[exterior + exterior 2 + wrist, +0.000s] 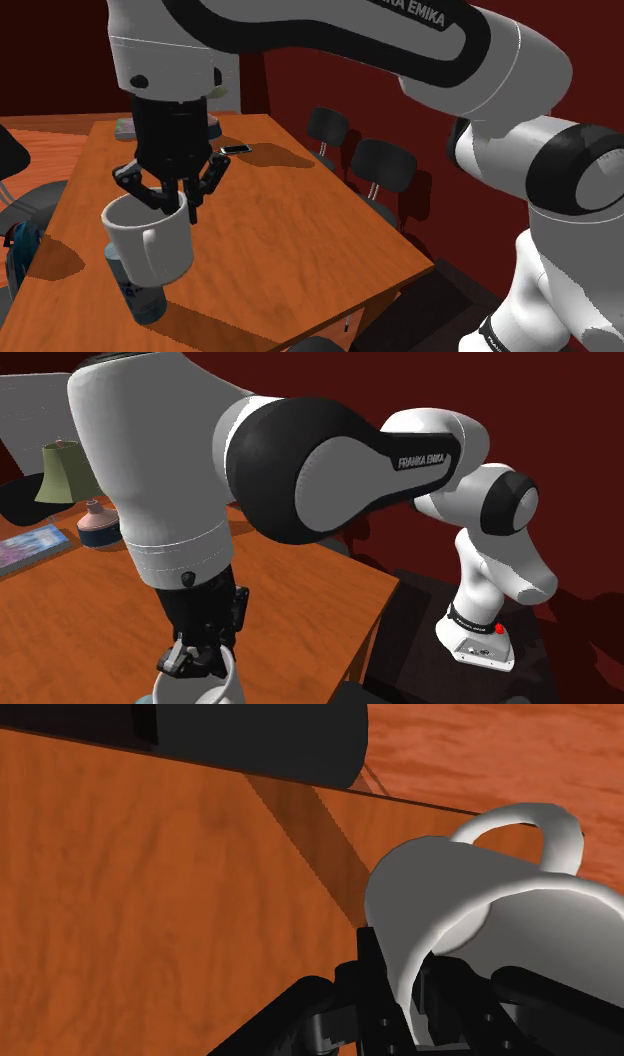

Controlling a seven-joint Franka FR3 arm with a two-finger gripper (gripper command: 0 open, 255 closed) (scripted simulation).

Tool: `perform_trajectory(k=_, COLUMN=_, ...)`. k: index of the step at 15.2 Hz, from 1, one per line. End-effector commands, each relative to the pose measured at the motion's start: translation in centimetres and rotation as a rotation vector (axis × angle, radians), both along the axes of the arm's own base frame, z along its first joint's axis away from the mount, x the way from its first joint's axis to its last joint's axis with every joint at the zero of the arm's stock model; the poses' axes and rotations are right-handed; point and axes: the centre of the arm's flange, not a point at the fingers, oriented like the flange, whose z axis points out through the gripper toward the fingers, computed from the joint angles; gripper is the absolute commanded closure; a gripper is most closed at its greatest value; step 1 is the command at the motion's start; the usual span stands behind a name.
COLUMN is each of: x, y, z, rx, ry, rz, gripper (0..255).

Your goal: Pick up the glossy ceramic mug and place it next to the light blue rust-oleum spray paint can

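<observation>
Gripper (177, 207) clamped on the rim of the white mug (148, 245), one finger inside and one outside. Mug hangs upright near the tabletop's (290, 215) near corner, apparently lifted clear of it.

Shoulder view: pale blue spray can (140, 297) stands upright by the near edge, partly covered by the mug; can't tell if they touch. Also a flat dark device (236, 150) toward the far end and two black chairs (383, 165) along the long edge.

Second exterior view gives the far end of the table instead: olive lamp shade (60, 472), squat pink and blue jar (97, 524), a book (35, 545) lying flat. Gripper (200, 660) and mug (228, 682) sit at the bottom of that frame.

Wrist view is the close one: fingers (372, 972) pinching the mug (470, 894) wall, handle arching away from the gripper (405, 994), tabletop edge running diagonally, orange wood floor (500, 754) past it.

Tabletop is orange-brown wood grain; walls (400, 80) dark red
</observation>
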Motion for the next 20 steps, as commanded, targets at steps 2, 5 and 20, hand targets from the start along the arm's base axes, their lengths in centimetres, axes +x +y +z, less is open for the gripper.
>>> perform_trajectory(k=2, x=-0.1, y=0.1, z=-1.6, rx=0.001, ry=-0.001, rz=0.000, gripper=255)
perform_trajectory(k=5, x=-0.1, y=0.1, z=-3.1, rx=0.001, ry=-0.001, rz=0.000, gripper=255)
perform_trajectory(k=20, x=-0.1, y=0.1, z=-11.1, rx=0.001, ry=-0.001, rz=0.000, gripper=255)
